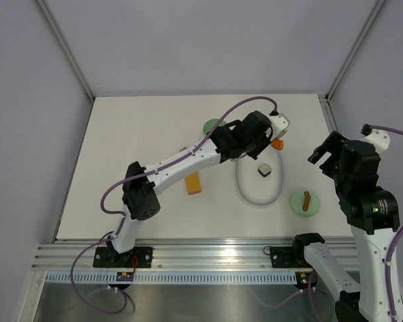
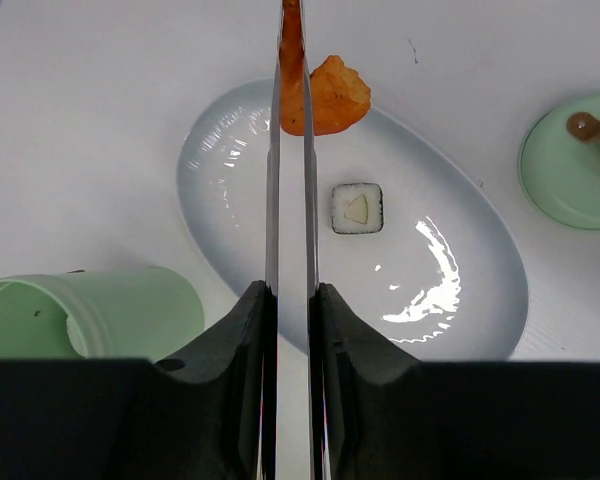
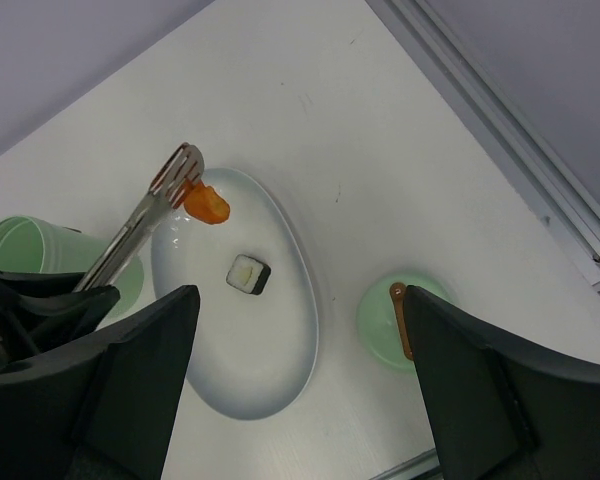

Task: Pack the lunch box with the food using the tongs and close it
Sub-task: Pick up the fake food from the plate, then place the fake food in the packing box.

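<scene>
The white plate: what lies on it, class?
One dark-and-white cube lies on the plate. The tongs pinch an orange piece at its far rim. The left gripper covers its far edge.

The grey metal tongs (image 2: 290, 200) have their 2 thin arms squeezed almost together, the tips pinching an orange food piece (image 2: 330, 95) at the far rim of the white plate (image 2: 480, 300). 1 dark-and-white cube (image 2: 357, 208) sits on the plate. The mint-green lunch box (image 2: 130, 310) lies open beside the plate. Its lid (image 1: 305, 201), with a brown stick handle, lies flat on the plate's other side.
</scene>
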`<act>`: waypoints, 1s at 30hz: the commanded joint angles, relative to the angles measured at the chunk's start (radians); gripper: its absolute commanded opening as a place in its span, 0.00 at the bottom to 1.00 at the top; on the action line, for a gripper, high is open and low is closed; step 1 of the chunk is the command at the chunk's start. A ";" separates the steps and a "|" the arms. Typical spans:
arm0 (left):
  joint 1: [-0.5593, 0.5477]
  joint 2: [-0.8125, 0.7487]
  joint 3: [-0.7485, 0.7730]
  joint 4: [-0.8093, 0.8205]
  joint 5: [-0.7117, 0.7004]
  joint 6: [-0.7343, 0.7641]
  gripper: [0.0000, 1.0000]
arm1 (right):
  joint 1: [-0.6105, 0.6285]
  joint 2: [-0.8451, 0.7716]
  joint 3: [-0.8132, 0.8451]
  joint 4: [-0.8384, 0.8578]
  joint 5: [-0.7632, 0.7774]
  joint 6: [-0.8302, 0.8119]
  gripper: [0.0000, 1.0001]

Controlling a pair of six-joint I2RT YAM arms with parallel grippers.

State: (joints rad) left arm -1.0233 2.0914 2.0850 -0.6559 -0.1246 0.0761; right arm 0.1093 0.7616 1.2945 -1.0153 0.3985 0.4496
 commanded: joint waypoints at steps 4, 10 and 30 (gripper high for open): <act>0.026 -0.131 0.014 0.041 -0.122 -0.061 0.00 | -0.005 0.005 0.003 0.038 -0.016 -0.003 0.91; 0.083 -0.261 -0.029 -0.001 -0.170 -0.072 0.00 | -0.002 0.013 -0.001 0.055 -0.030 -0.003 0.91; 0.302 -0.387 -0.344 0.055 -0.191 -0.217 0.00 | -0.003 0.018 -0.004 0.072 -0.067 0.006 0.91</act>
State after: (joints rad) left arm -0.7181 1.7111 1.7420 -0.6811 -0.2958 -0.1123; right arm 0.1093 0.7818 1.2850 -0.9665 0.3454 0.4500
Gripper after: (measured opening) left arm 0.259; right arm 0.907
